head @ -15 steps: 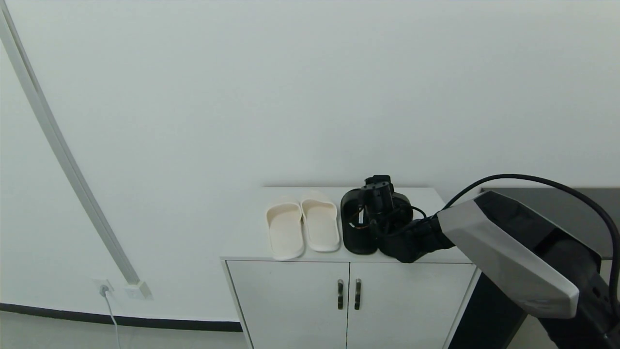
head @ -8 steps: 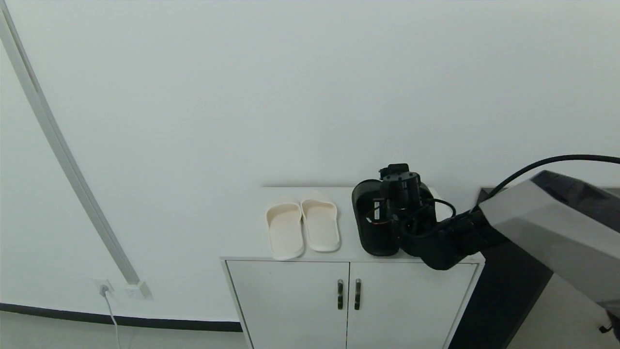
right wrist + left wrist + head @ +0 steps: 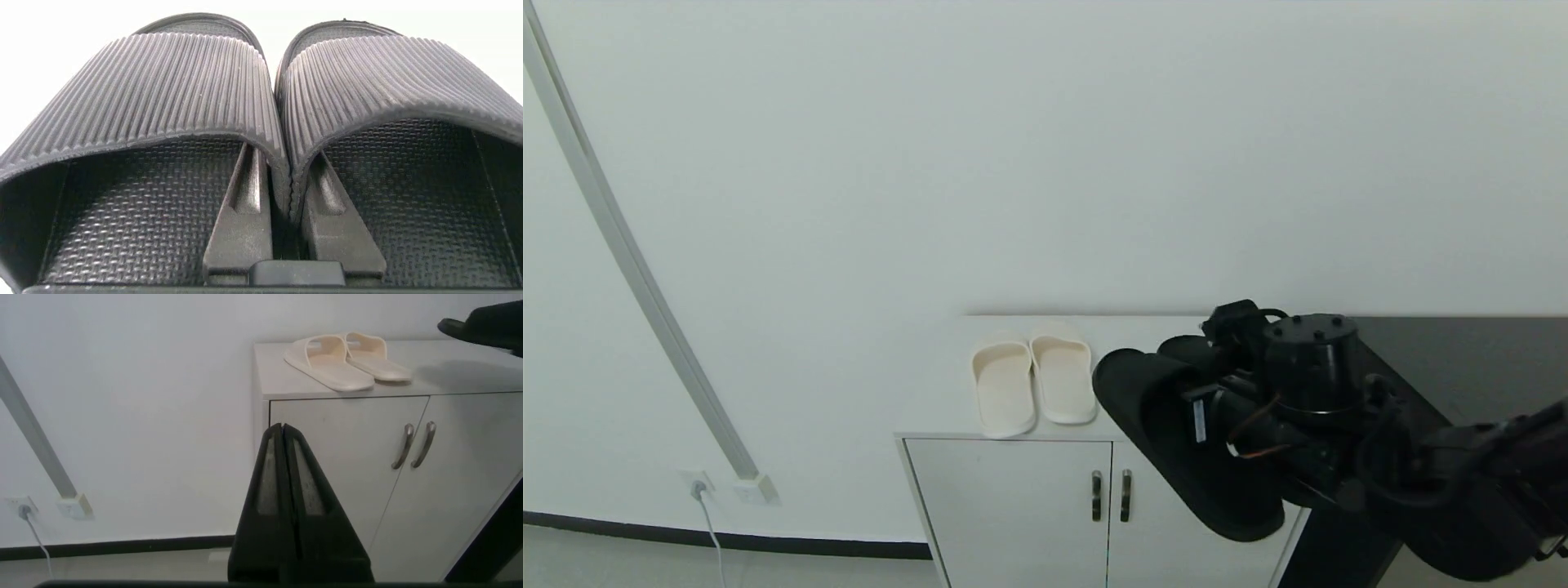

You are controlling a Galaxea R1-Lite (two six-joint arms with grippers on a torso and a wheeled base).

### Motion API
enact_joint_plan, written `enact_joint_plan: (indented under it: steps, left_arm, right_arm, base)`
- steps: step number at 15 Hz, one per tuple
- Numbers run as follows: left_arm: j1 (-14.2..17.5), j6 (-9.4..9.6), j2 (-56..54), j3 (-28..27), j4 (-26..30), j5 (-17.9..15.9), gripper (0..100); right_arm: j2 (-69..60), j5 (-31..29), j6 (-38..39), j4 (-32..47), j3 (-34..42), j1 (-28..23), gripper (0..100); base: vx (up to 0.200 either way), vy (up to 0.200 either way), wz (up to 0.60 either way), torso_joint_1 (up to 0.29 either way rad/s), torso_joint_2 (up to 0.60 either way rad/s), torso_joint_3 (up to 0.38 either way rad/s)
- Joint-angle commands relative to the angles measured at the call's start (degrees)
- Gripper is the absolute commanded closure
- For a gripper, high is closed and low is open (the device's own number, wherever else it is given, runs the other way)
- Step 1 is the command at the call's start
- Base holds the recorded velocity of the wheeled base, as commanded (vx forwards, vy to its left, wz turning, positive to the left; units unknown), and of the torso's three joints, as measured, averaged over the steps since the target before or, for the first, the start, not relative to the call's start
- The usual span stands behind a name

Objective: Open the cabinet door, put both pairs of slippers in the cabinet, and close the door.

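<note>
Whereas a second ago the black slippers (image 3: 1176, 441) lay on the cabinet top (image 3: 931, 408) just beside the cream slippers (image 3: 1033, 384), they now hang clear of it, carried off toward the robot's right and nearer the head camera. There they tilt in front of the right door (image 3: 1143, 531). The right gripper (image 3: 288, 220) has one finger inside each shoe and pinches the two inner walls together between them, so the pair travels as one. This looks like the first pickup being completed, yet it has nowhere to go. Both doors are shut, their handles (image 3: 1111, 495) side by side at the middle seam, so the opening step is not yet done. Neither pair is inside the cabinet (image 3: 1005, 506), and whatever else it holds is hidden. The cream pair sits untouched on top, near the front edge above the left door. The left gripper (image 3: 283, 437) waits low in front of the cabinet with its fingers pressed together, holding nothing. It seems the likely one to pull a handle.
</note>
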Motion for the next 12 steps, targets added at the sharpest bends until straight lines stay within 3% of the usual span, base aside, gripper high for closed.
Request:
enact_joint_plan:
  steps: [1, 3, 10, 12]
  left_arm:
    - [0.0, 0.00, 0.0, 0.0, 0.0, 0.0, 100]
    - [0.0, -0.09, 0.0, 0.0, 0.0, 0.0, 100]
    - [0.0, -0.09, 0.0, 0.0, 0.0, 0.0, 100]
    - [0.0, -0.18, 0.0, -0.1, 0.0, 0.0, 100]
  right_arm:
    - [-9.6, 7.2, -0.1, -0.1, 7.9, 1.4, 100]
    - [-12.4, 12.2, -0.2, -0.1, 11.2, 1.5, 100]
    - [-12.4, 12.2, -0.6, 0.1, 13.0, 2.6, 100]
    - [-12.1, 12.2, -0.6, 0.0, 13.2, 2.6, 100]
  base:
    - [0.000, 0.000, 0.00, 0.000, 0.00, 0.000]
    - [0.000, 0.000, 0.00, 0.000, 0.00, 0.000]
    - [0.000, 0.000, 0.00, 0.000, 0.00, 0.000]
    - [-0.200, 0.000, 0.00, 0.000, 0.00, 0.005]
